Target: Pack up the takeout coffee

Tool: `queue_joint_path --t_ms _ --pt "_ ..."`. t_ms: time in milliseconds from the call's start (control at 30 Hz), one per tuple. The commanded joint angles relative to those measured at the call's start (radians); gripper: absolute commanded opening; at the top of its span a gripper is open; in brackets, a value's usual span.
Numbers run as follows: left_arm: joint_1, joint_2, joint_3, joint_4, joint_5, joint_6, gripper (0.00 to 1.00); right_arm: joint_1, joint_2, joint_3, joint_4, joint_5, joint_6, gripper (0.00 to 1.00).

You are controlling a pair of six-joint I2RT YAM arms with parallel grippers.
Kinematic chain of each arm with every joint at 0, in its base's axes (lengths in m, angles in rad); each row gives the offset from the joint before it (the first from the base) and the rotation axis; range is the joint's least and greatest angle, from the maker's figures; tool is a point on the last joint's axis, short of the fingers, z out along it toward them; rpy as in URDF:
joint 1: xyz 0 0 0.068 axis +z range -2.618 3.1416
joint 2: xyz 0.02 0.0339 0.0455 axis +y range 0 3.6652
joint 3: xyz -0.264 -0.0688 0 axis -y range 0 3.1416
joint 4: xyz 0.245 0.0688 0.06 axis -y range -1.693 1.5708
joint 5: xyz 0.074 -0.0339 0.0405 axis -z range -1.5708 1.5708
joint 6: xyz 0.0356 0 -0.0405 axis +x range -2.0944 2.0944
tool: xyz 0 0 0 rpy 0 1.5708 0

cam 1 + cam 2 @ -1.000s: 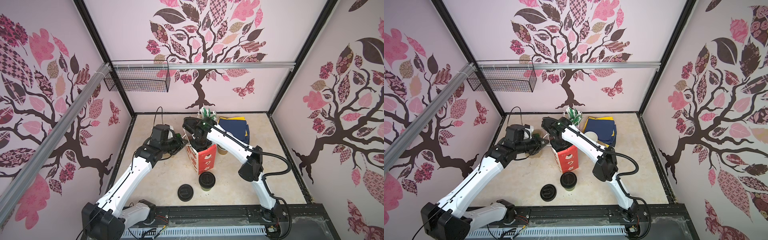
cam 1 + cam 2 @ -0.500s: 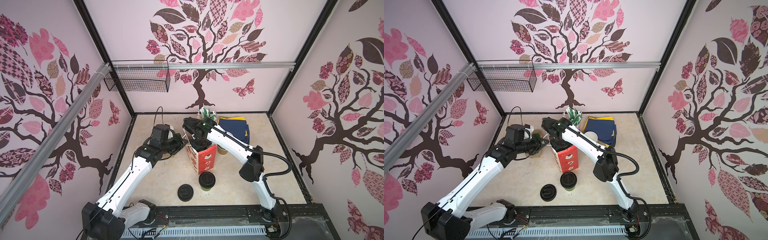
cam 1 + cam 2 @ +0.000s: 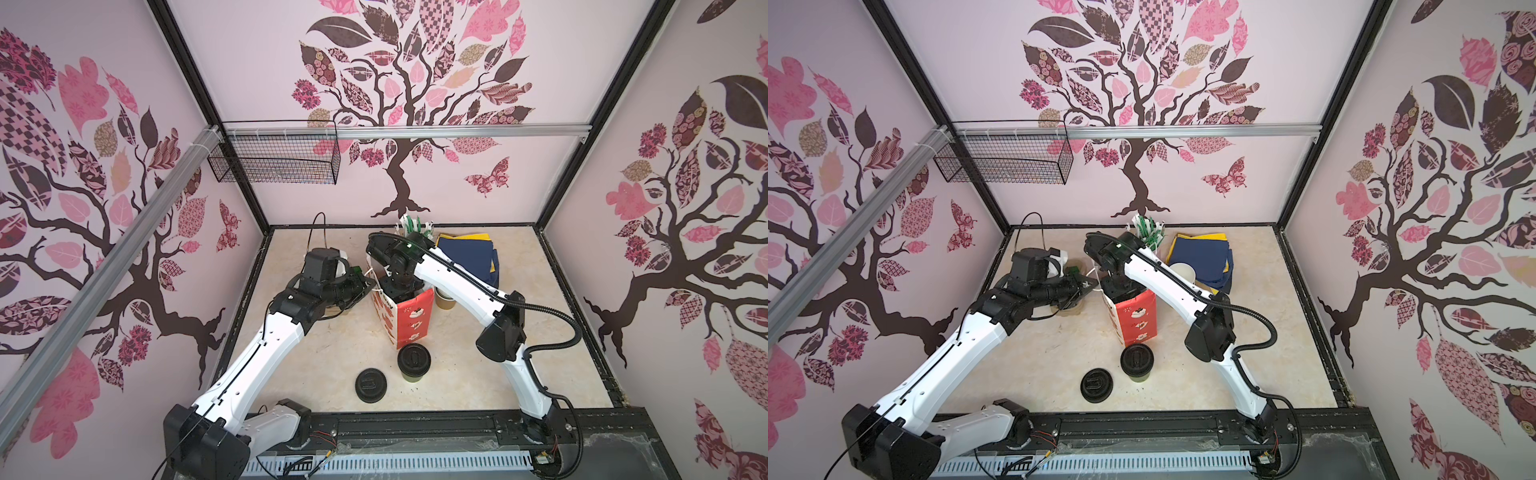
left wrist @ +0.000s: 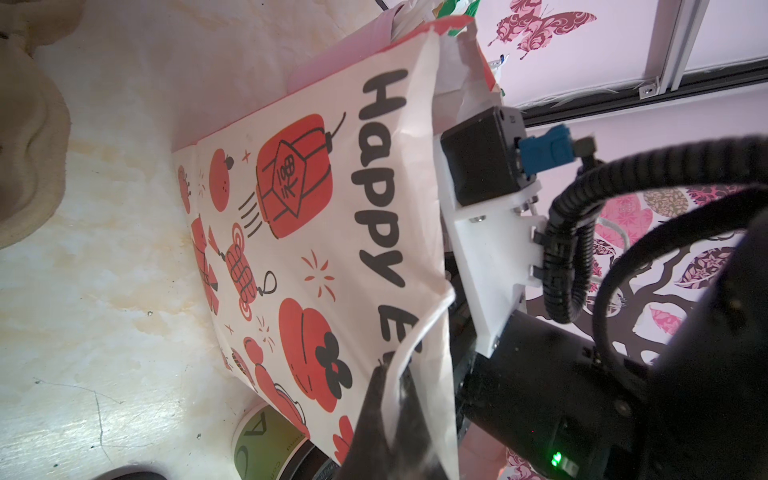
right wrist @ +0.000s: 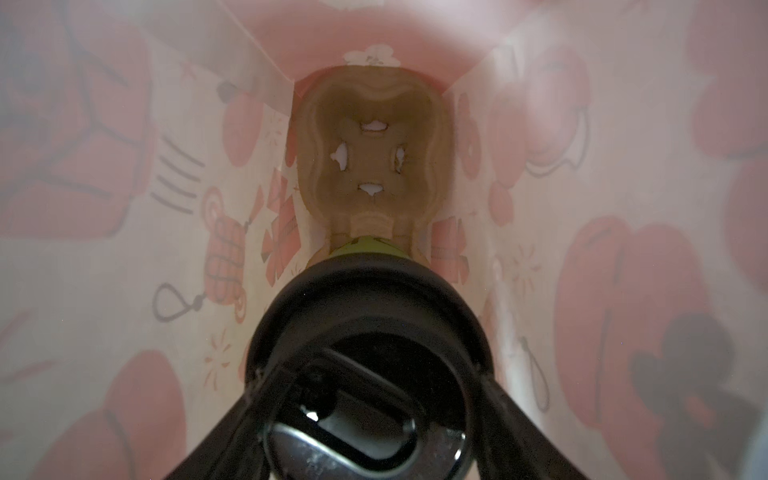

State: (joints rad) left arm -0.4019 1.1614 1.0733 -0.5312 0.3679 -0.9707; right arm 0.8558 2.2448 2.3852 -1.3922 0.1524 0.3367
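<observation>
Deep inside bag (image 5: 124,208): olive-green cup (image 5: 365,248), black lid (image 5: 365,307).

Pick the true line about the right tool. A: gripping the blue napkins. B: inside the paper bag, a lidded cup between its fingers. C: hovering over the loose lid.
B: the right wrist view shows the right tool clasping the lidded cup inside the paper bag.

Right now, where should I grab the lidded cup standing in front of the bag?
Probably across its black lid, from straight above: the cup stands upright, nothing crowds its top, and the bag opens upward.
</observation>
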Motion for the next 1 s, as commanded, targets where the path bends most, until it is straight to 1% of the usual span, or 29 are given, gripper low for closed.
queue_joint_path --t_ms 0,233,400,633,967 --pt "0.003 0.004 0.042 -0.012 -0.002 0.015 0.00 -0.015 -0.019 0.034 -0.042 0.004 0.022 0.66" --pt "0.008 0.006 0.045 -0.012 0.002 0.022 0.00 -0.016 -0.038 0.009 -0.052 -0.040 0.028 0.66" --pt "0.013 0.003 0.043 -0.015 0.001 0.024 0.00 -0.016 -0.036 0.016 -0.060 -0.049 0.027 0.66" --pt "0.015 0.003 0.041 -0.012 0.005 0.025 0.00 -0.016 -0.047 0.028 -0.071 -0.021 0.035 0.65" --pt "0.018 0.003 0.036 -0.012 0.009 0.025 0.00 -0.017 -0.057 0.026 -0.075 -0.034 0.038 0.65"
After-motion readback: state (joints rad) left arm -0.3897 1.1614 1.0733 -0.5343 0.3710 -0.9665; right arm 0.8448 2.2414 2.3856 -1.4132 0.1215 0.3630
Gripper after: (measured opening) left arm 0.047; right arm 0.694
